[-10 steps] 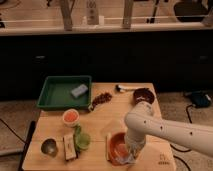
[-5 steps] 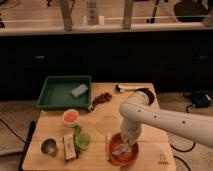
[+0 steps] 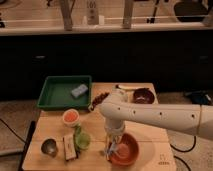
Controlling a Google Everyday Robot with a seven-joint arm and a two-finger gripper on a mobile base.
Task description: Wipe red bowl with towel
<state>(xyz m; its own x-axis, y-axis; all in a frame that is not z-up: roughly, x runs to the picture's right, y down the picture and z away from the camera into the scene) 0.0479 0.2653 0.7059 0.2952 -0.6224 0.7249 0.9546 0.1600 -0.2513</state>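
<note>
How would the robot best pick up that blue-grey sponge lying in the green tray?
Probably from straight above, pinching the sponge across its narrower width: it lies flat, and the green tray's walls block a sideways approach. The end effector is at the red bowl's rim, on the picture's left.

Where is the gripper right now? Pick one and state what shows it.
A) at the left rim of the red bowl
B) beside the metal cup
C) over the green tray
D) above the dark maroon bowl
A: the gripper hangs down from the arm onto the left rim of the red bowl, at the front of the table.
</note>
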